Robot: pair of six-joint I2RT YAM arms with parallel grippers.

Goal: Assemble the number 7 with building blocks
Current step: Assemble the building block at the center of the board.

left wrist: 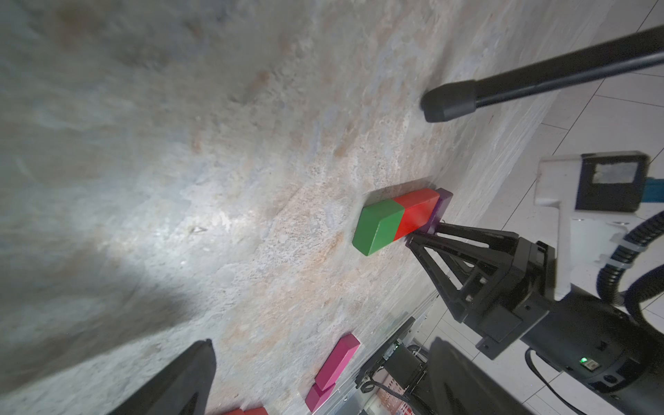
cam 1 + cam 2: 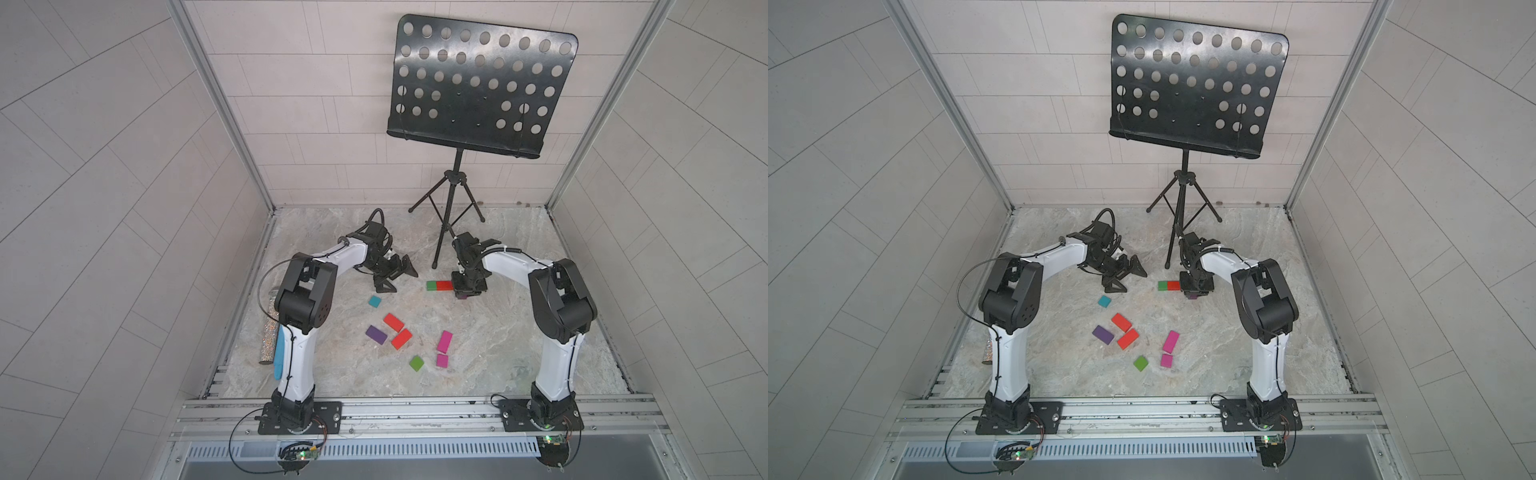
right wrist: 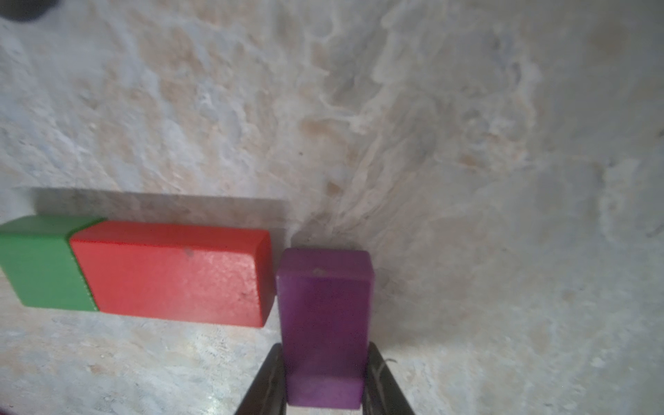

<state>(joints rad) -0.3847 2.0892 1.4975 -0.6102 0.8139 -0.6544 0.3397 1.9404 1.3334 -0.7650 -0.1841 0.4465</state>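
Right gripper (image 3: 324,346): pointing down, clenching purple block (image 3: 325,309) just beside red block's (image 3: 172,273) right end.
Left gripper (image 2: 397,277): hanging spread wide, empty, to their left.
Number 7 (image 2: 440,285): green block (image 3: 43,266) and red block lying end to end, far centre.
Spare blocks (image 2: 401,338): lying scattered nearer.
Surface: marbled table (image 2: 498,332); music stand (image 2: 478,87) standing behind.

A black perforated metal music stand (image 2: 1196,83) on a tripod is seen at the back of the marble-patterned tabletop (image 2: 1204,374). The left gripper (image 2: 1133,281) is shown with its jaws spread wide. The right gripper (image 2: 1196,286) is lowered over a dark purple block (image 2: 1192,296), only an edge of which is shown. That edge lies just beside a flat red block (image 2: 1174,285), which is joined to a green square block (image 2: 1163,285). Scattered nearer the front are a teal square block (image 2: 1104,301), an upper red rectangle (image 2: 1121,322), a lower red rectangle (image 2: 1128,338), a purple rectangle (image 2: 1103,335), a magenta rectangle (image 2: 1170,342), a magenta square (image 2: 1166,360) and a loose green square (image 2: 1140,363).
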